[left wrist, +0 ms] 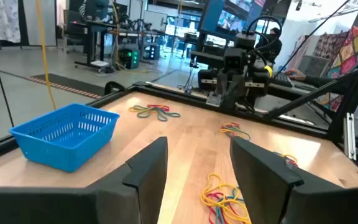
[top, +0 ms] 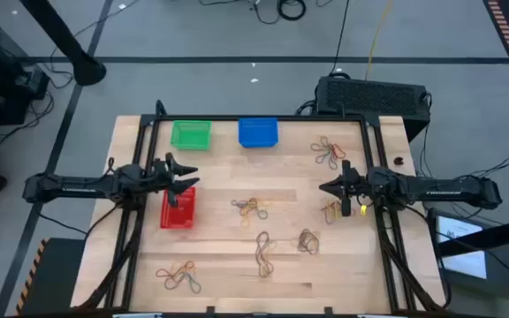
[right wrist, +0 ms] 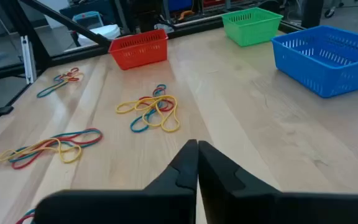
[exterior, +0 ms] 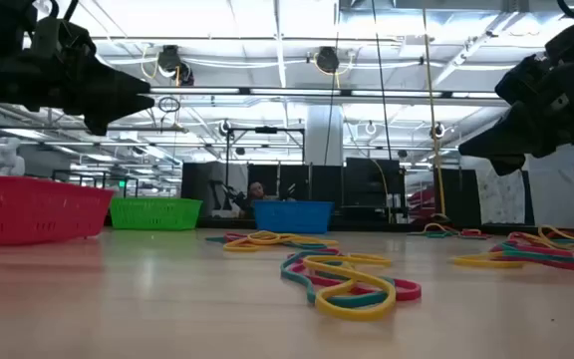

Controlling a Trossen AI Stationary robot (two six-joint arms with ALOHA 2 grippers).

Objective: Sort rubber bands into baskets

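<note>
Rubber bands in yellow, red and blue-green lie in several tangled heaps on the wooden table, among them one at mid-table [top: 251, 208], one at the far right [top: 328, 152] and one at the near left [top: 179, 276]. The green basket [top: 190, 134] and the blue basket [top: 258, 132] stand at the far edge, and the red basket [top: 178, 208] stands at the left. My left gripper [top: 188, 176] is open and empty, raised over the red basket's far end; its spread fingers show in the left wrist view [left wrist: 197, 168]. My right gripper [top: 323, 187] is shut and empty, raised at the right beside a heap [top: 332, 210].
A black frame rail [top: 254, 117] runs around the table top. More heaps lie near the front, one [top: 263, 252] beside another [top: 308, 240]. A black box [top: 374, 95] stands behind the far right corner. Bare wood lies between the heaps.
</note>
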